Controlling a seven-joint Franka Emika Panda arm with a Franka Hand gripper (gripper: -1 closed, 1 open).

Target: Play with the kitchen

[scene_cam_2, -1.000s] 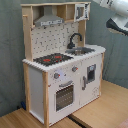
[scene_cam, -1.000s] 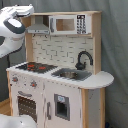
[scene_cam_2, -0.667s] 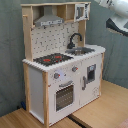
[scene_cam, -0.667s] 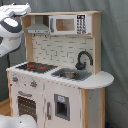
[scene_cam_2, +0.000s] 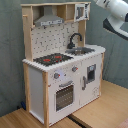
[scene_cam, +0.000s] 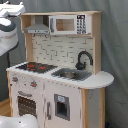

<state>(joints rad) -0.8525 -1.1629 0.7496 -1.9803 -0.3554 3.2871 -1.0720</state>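
The large white and pale-wood toy play kitchen stands upright and occupies the centre of both exterior views; in the second exterior view it rests on a light wooden floor.

Nearest the cameras is the front face. In the first exterior view the oven door with a slatted window sits at 7 o'clock of the unit, and a cupboard door with a dark square panel lies just beside it at 5 o'clock. Both doors appear closed. Small round knobs run in a row above the oven.

On the counter, the black hob with red rings lies at 9 o'clock and the silver sink basin beside it toward 3 o'clock. The curved black faucet stands upright at the sink's far edge.

Behind these rises a white tiled backsplash. Above it, the grey extractor hood hangs at 11 o'clock and the small white microwave sits at 1 o'clock.

The white robot arm enters at 10 o'clock in the first exterior view, apart from the unit. Gripper: I cannot tell its state or whether it holds anything.

A grey curtain backdrop lies furthest back.
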